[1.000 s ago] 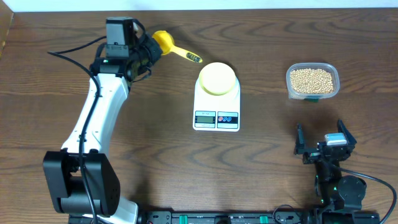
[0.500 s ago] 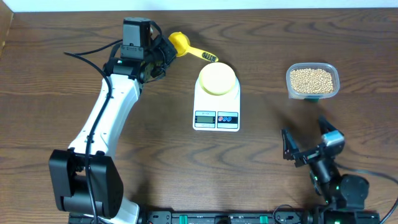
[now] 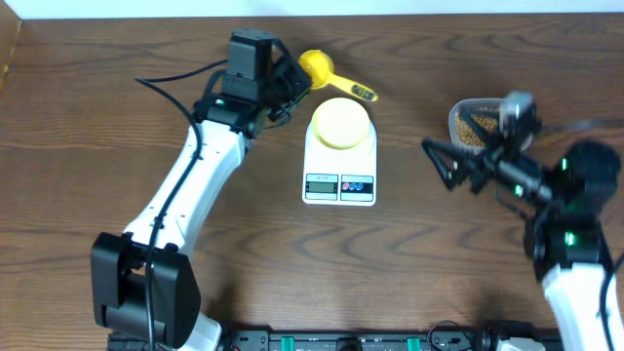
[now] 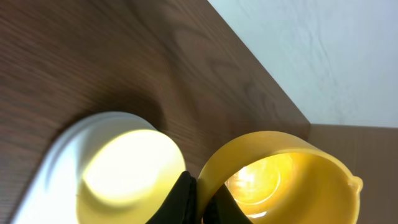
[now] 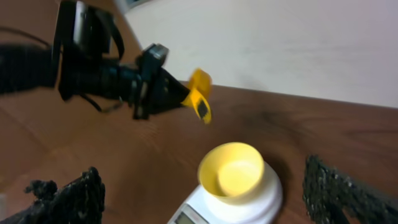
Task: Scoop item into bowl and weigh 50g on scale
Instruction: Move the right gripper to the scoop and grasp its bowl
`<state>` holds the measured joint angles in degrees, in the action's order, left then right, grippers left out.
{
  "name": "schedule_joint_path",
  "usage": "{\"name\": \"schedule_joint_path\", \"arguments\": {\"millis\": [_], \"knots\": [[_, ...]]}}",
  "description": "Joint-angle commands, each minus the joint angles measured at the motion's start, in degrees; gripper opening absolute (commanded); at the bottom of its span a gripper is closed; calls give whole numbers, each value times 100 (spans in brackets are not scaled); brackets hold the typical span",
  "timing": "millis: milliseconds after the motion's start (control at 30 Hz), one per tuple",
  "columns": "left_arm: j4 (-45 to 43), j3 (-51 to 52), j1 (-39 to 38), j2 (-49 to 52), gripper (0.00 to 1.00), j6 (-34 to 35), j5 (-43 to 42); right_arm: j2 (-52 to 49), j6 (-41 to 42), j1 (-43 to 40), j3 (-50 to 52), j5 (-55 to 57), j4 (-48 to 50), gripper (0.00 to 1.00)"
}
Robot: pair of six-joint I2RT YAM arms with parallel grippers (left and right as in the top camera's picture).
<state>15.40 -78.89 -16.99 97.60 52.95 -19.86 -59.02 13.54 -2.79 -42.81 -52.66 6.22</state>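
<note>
The pale yellow-green bowl [image 3: 339, 123] stands empty on the white scale [image 3: 338, 181]. My left gripper [image 3: 285, 84] is shut on the rim of a yellow scoop [image 3: 318, 67], held just behind and left of the bowl. In the left wrist view the gripper [image 4: 199, 198] pinches the scoop's wall [image 4: 280, 177], beside the bowl [image 4: 127, 171]. The beans [image 3: 468, 125] lie in a clear tub [image 3: 458, 115] at the right, partly hidden by my right gripper [image 3: 463, 146], which is open, empty and raised. The right wrist view shows its open fingers [image 5: 202, 199], the bowl [image 5: 231, 174], the scale [image 5: 264, 202] and the scoop [image 5: 199, 94].
The left arm [image 3: 185, 185] stretches diagonally over the left half of the wooden table [image 3: 88, 195]. The right arm [image 3: 570, 224] stands over the right side. A pale wall [image 5: 280, 43] lies behind the table's far edge.
My left gripper has carried the scoop to the right, closer to the bowl. My right arm has risen from the table's front and now hovers by the tub, covering part of it.
</note>
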Motion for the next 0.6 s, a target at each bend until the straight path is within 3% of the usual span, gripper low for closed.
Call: {"name": "schedule_joint_path", "arguments": {"millis": [0,167,567], "knots": [[-83,-90,-262,-118,8,452,-48,-796,481,256,-704,-597,151,99],[-96,-90,-483,-118,7,890,-74,-1410,787,546,-890,-599,745,99],[-140,-90,-918,-118,8,826,-223,-1589,787,621,-876,-446,699,98]]}}
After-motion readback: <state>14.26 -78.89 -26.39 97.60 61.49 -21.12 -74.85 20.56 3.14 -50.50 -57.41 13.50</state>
